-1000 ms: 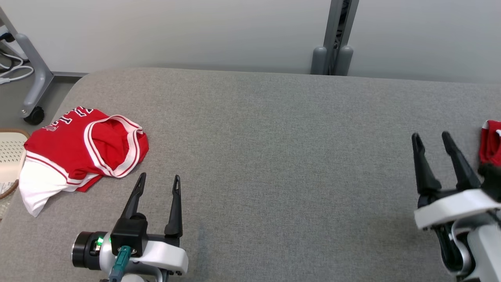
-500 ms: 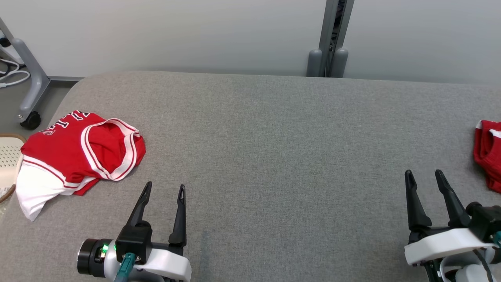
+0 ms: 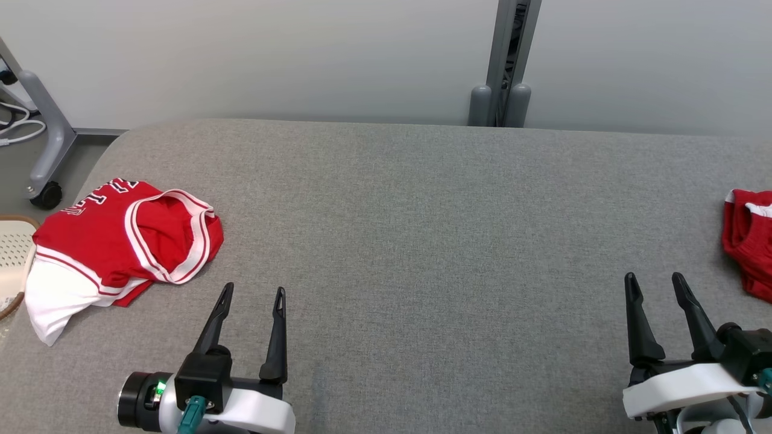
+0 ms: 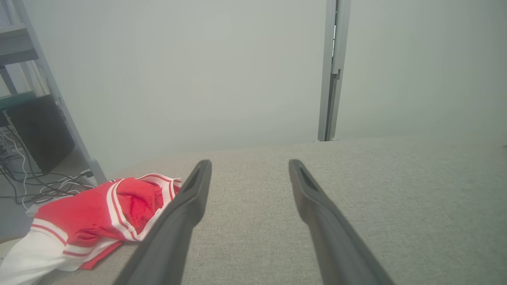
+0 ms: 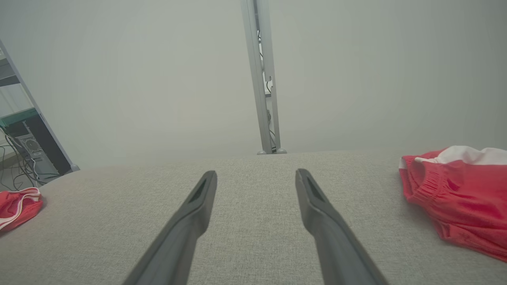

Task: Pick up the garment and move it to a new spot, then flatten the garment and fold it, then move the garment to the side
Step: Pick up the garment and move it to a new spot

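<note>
A crumpled red garment (image 3: 102,235) with white trim, lettering and a white part lies near the left edge of the grey padded table (image 3: 422,241); it also shows in the left wrist view (image 4: 79,213) and far left in the right wrist view (image 5: 18,204). A second red garment (image 3: 748,241) with a white band lies at the table's right edge (image 5: 455,198). My left gripper (image 3: 254,289) (image 4: 249,163) stands open, below and to the right of the left garment, apart from it. My right gripper (image 3: 654,277) (image 5: 256,173) is open and empty, left of and below the right garment.
A pale perforated basket (image 3: 12,253) sits off the table's left edge. A wheeled grey stand leg (image 3: 42,150) and cables are on the floor beyond it. A grey post (image 3: 503,90) rises behind the table's far edge against the wall.
The head camera has shifted, so the whole picture moved. My right gripper has drawn back, down and away from the right red garment. The left gripper has barely moved.
</note>
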You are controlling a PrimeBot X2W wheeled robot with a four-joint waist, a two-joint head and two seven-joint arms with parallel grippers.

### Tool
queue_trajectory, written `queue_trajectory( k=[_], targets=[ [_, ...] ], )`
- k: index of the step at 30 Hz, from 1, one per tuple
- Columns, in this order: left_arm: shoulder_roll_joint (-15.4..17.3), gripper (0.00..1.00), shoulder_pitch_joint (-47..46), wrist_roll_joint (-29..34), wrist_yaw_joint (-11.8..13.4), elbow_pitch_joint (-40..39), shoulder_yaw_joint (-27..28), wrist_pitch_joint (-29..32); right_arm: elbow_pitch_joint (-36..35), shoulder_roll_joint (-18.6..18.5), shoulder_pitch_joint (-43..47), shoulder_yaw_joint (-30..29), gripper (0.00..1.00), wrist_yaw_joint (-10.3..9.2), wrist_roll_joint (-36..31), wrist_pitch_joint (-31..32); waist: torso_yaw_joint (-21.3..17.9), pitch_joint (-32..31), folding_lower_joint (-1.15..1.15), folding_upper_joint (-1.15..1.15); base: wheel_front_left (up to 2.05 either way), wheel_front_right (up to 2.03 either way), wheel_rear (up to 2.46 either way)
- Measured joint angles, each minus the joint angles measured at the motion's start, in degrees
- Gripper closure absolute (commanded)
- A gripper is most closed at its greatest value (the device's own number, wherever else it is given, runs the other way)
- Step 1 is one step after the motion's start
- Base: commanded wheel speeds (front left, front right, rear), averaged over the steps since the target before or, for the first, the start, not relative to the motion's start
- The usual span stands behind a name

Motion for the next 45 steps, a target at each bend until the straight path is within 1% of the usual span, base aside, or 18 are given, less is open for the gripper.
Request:
queue_trajectory(
  k=[16,22,29,35,42,45],
  targets=[
    [0.0,0.00,0.8,-0.6,-0.3,0.1,-1.4,0.0,-0.3,0.4,0.8,-1.3,0.00,0.00,-1.4,0.0,0.3,-0.4,0.00,0.00,0.00,0.00,0.00],
    [0.0,0.00,0.5,-0.6,-0.5,0.3,-1.9,0.0,-0.8,0.3,0.8,-1.1,0.00,0.00,-1.2,0.0,2.2,0.0,0.00,0.00,0.00,0.00,0.00],
    [0.0,0.00,-0.3,-1.0,-0.3,0.1,-2.8,0.0,-1.5,-0.3,0.9,0.4,0.00,0.00,-0.8,0.0,7.5,0.9,0.00,0.00,0.00,0.00,0.00],
    [0.0,0.00,-0.1,-0.6,0.1,0.3,-2.7,0.0,-1.6,-0.3,1.0,2.0,0.00,0.00,-0.3,0.0,14.0,1.2,0.00,0.00,0.00,0.00,0.00],
    [0.0,0.00,1.4,0.6,-0.1,0.3,-1.2,0.0,-1.3,0.4,1.2,3.8,0.00,0.00,0.3,0.0,21.9,0.4,0.00,0.00,0.00,0.00,0.00],
    [0.0,0.00,2.2,0.7,0.1,-0.6,0.2,0.0,-0.8,0.6,1.0,5.8,0.00,0.00,0.3,0.0,24.5,-0.2,0.00,0.00,0.00,0.00,0.00]
  ],
)
